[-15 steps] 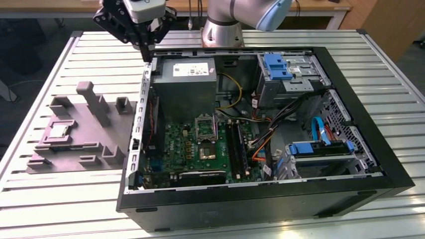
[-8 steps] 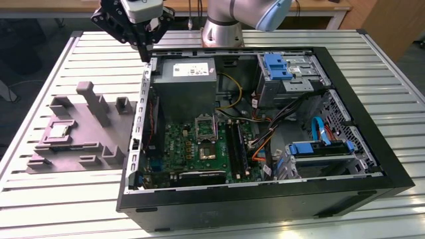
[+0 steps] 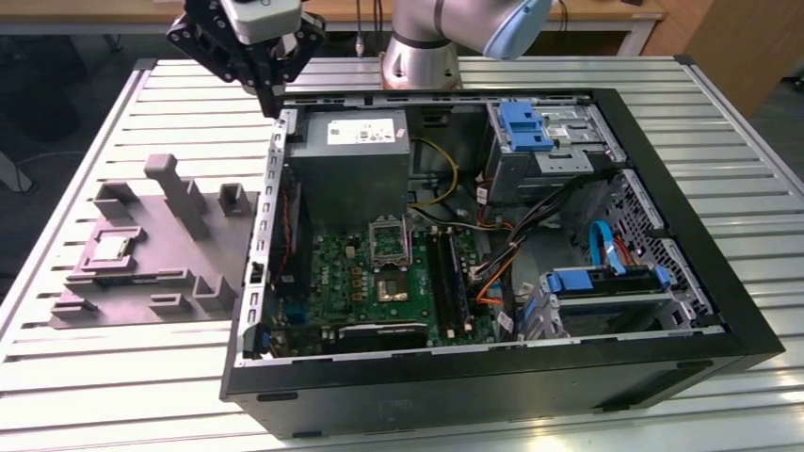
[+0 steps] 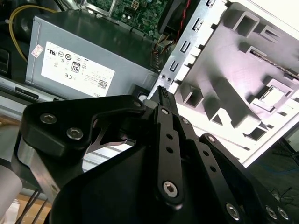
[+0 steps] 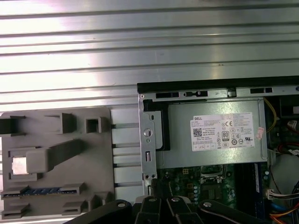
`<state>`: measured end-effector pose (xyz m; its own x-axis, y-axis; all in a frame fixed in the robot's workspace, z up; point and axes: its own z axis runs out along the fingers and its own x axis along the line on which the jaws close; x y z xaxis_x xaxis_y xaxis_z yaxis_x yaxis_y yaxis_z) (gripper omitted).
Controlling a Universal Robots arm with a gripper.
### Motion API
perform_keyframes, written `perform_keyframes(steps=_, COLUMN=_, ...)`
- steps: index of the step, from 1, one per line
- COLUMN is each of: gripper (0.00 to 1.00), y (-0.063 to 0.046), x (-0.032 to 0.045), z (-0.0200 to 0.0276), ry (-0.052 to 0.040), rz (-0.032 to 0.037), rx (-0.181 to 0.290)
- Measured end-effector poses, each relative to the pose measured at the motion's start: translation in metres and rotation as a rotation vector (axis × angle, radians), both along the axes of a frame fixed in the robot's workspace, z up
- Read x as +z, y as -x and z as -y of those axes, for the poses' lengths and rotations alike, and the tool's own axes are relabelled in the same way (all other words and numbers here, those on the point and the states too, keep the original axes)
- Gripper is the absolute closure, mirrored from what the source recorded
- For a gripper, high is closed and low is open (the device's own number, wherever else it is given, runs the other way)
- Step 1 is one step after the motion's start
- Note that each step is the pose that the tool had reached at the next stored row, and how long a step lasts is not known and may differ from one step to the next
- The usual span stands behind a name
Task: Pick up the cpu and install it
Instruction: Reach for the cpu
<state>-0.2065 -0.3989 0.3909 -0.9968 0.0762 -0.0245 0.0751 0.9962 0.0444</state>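
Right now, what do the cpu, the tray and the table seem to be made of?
The cpu looks metal-topped: pale silver, with a bright sheen. The tray looks like matte grey plastic, probably moulded, judging by its even colour and soft-edged posts. The table looks like bare metal, perhaps aluminium: ribbed slats with streaky reflections.

Bright light, glare on metal table (image 5: 140, 42), tray (image 4: 210, 56) washed out, case (image 3: 503, 377) interior dim
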Motion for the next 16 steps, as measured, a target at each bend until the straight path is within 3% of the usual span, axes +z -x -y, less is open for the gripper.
perform_keyframes(steps=16, gripper=0.89, y=0.0041, x=-0.0001, z=-0.0002, ry=0.0001, rz=-0.0001, rx=0.0)
